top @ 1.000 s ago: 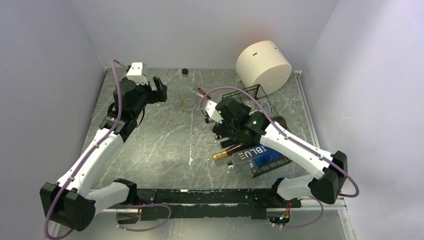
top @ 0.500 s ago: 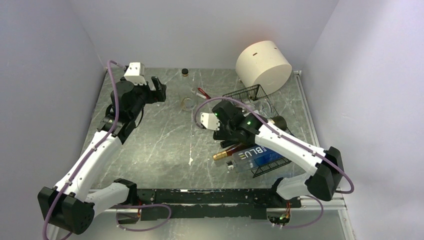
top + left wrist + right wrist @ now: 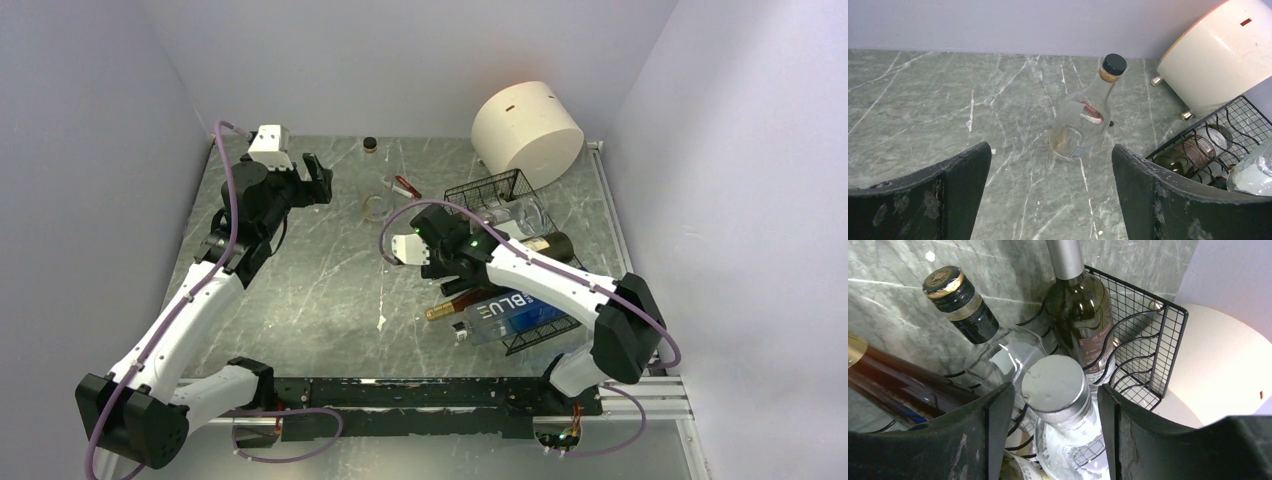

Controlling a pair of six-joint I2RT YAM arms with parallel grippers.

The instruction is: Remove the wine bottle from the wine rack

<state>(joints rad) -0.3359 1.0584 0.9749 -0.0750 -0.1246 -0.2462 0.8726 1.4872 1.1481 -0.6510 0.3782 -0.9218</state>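
Three pale walls [image 3: 400, 60] enclose marbled table [image 3: 320, 270] bearing wine rack [image 3: 490, 188].

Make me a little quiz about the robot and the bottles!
1. True or false: the left gripper is holding a bottle.
2. Pick one: the bottle cap between the right gripper jaws is A gold, B silver, C red.
3. Fill in: the bottles rest in a black wire ____.
Key: 1 false; 2 B; 3 rack.
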